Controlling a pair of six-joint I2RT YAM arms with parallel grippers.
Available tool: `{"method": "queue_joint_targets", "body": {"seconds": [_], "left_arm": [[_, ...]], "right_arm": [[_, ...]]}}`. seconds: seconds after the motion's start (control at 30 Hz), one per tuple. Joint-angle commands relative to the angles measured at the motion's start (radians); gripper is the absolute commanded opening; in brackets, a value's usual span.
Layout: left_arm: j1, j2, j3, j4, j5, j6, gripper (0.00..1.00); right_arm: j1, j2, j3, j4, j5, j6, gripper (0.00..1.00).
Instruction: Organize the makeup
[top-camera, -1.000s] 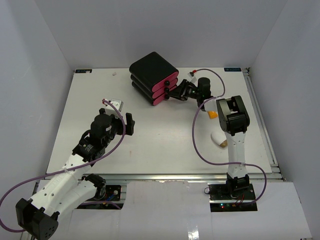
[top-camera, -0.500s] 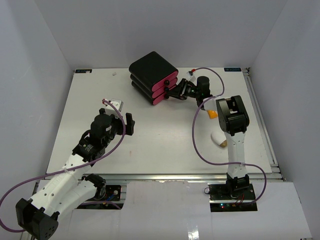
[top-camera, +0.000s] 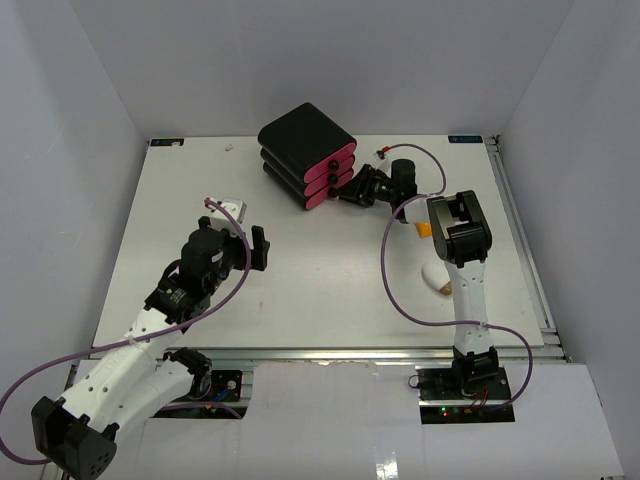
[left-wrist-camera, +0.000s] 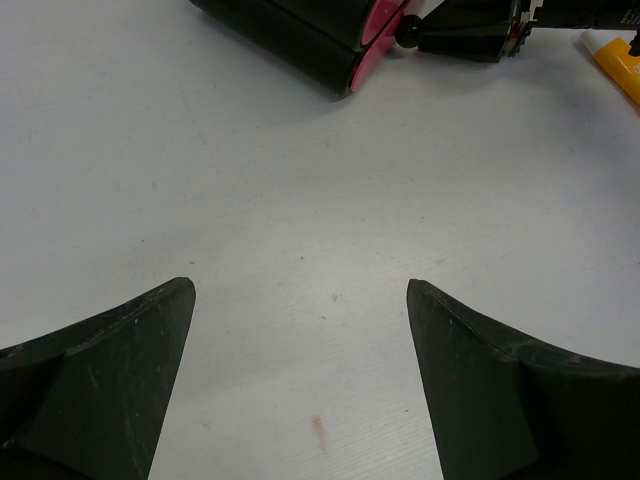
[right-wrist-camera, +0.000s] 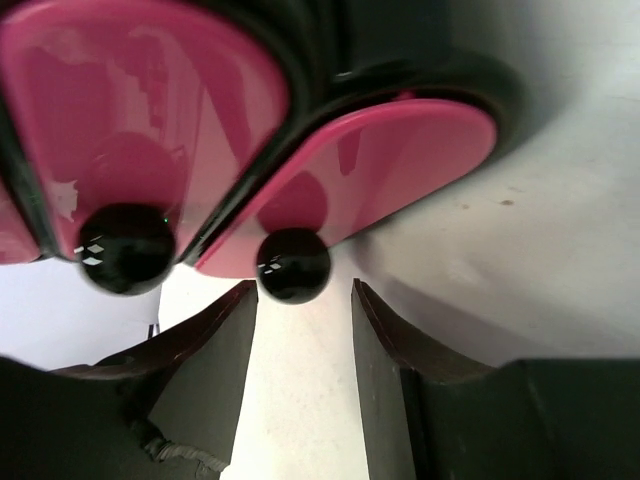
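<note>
The right arm stretches forward from its base, wrist turned left, so that the right claw meets the pink drawer fronts of the black box at the far middle of the desk. In the right wrist view the claw is partly apart, its two fingers flanking the round black knob of a pink drawer. The knob sits at the fingertips with a slim gap on each side, so nothing is clamped. A second knob on the neighbouring drawer lies left of it in that view.

The left arm is bent at the elbow, with its forearm rising toward the box. The left claw hangs over bare desk, well apart from the box on its near left side. Its fingers are spread wide and hold nothing, as the left wrist view shows.

The orange tube lies to the near right of the box, partly hidden behind the right arm. The white oval tube with its tan end lies nearer the arm bases, beside the right arm.
</note>
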Motion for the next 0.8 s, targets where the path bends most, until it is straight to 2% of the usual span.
{"method": "queue_joint_targets", "body": {"seconds": [0.0, 0.43, 0.5, 0.63, 0.77], "left_arm": [[0.008, -0.005, -0.007, 0.022, 0.008, 0.008, 0.98], [0.014, 0.002, -0.006, 0.025, 0.012, 0.009, 0.98], [0.014, 0.002, -0.006, 0.025, 0.010, 0.009, 0.98], [0.016, 0.001, -0.006, 0.024, 0.009, 0.009, 0.98], [0.016, -0.002, -0.006, 0.025, 0.012, 0.009, 0.98]], "right_arm": [[0.005, 0.038, 0.080, -0.020, 0.019, -0.027, 0.50], [0.030, 0.086, 0.139, -0.021, 0.015, -0.002, 0.54], [0.033, 0.090, 0.138, -0.021, 0.017, 0.005, 0.51], [0.031, 0.083, 0.103, -0.016, 0.017, -0.003, 0.39], [0.017, 0.022, 0.007, 0.013, 0.008, -0.025, 0.34]]}}
